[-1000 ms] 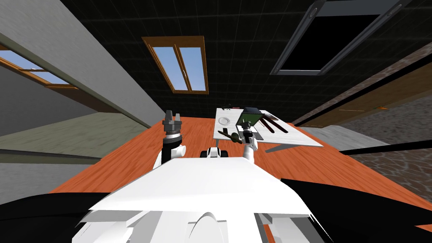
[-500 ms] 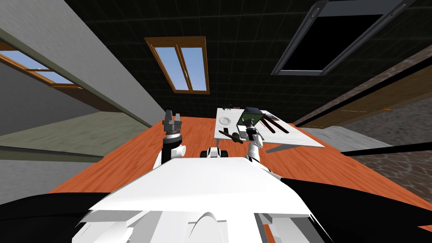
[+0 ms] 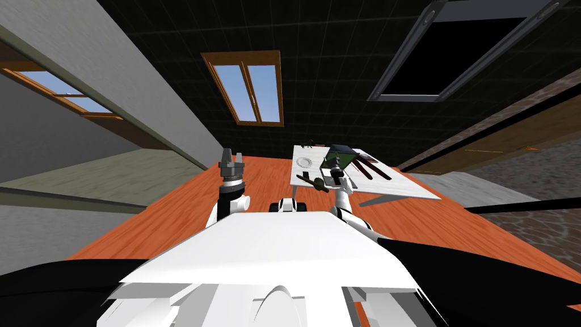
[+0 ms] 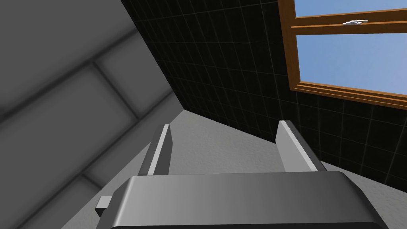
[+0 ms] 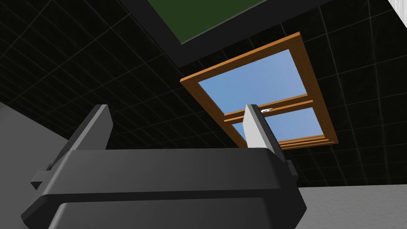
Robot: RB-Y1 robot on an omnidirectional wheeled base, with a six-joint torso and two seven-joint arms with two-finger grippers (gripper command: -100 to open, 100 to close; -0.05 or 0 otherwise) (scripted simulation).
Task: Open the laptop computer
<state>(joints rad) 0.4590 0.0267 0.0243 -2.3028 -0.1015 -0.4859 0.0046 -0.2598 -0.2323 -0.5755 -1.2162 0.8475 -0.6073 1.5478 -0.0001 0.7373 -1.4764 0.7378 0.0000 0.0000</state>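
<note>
Our right gripper (image 5: 175, 108) has its two fingers spread wide with nothing between them. It points up past an edge of the laptop (image 5: 206, 18) lid, whose green screen in a dark frame lies just beyond the fingertips. From the head camera we see the laptop on a white table (image 3: 405, 184) ahead and to our right, its lid raised partway. The right arm reaches up at its near side. The gripper is small there, so we cannot tell whether a finger touches the lid. A plate (image 3: 303, 162) lies beside the laptop, dark strips (image 3: 367, 166) lie on its other side, and an olive object (image 3: 312, 183) sits near the table's front edge. Our left gripper (image 3: 231, 154) is raised over the orange floor (image 3: 181, 210), well apart from the table, fingers likewise spread and empty.
</note>
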